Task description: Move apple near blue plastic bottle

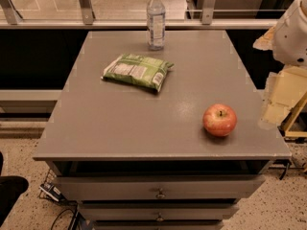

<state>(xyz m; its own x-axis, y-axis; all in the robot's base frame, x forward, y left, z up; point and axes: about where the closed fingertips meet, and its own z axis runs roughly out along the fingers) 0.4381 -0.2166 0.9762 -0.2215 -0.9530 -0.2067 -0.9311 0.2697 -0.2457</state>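
The red apple (219, 120) with yellowish patches stands stem up on the grey table top (120, 123), near its front right corner. The blue plastic bottle (156, 19), clear with a white cap and a pale label, stands upright at the middle of the far edge. The two are far apart. My gripper (274, 108) is a pale yellowish shape at the right of the view, just past the table's right edge, to the right of the apple and not touching it. The white arm (292, 30) rises above it.
A flat green snack bag (137, 71) lies between the bottle and the apple, left of centre. The table has drawers (158, 188) at the front. A metal railing (86, 6) runs behind it. Cables (60, 202) lie on the floor at lower left.
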